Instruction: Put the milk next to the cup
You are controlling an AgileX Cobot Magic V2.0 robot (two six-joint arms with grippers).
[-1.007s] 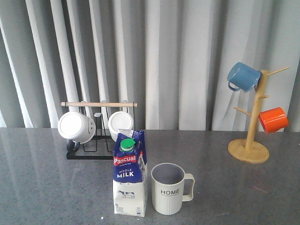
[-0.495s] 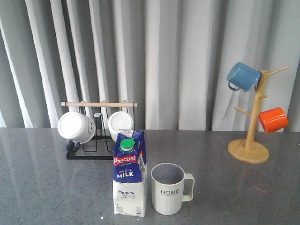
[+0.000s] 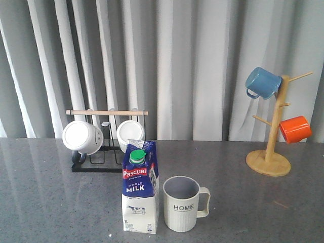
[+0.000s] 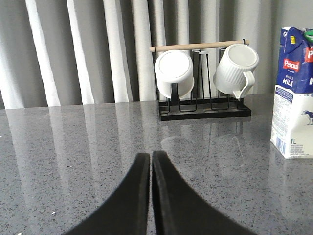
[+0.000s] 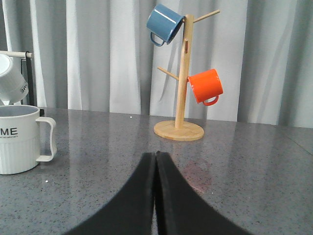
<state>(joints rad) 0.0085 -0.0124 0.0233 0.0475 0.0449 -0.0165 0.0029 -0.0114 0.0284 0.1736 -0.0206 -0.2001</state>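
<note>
The milk (image 3: 139, 190), a blue-and-white carton with a green cap, stands upright near the table's front edge. Right beside it, a narrow gap apart, stands the ribbed cup (image 3: 181, 203) marked "HOME", its handle turned away from the carton. The left wrist view has the milk (image 4: 295, 93) at its edge; the right wrist view has the cup (image 5: 19, 138) at its edge. My left gripper (image 4: 150, 155) is shut with nothing in it, well short of the carton. My right gripper (image 5: 156, 155) is shut and empty too, away from the cup. Neither gripper appears in the front view.
A black rack (image 3: 106, 152) with a wooden bar holds two white mugs (image 3: 82, 137) behind the carton. At the back right a wooden mug tree (image 3: 272, 142) carries a blue mug (image 3: 262, 82) and an orange mug (image 3: 295, 129). Grey curtains hang behind the grey table (image 3: 50, 202).
</note>
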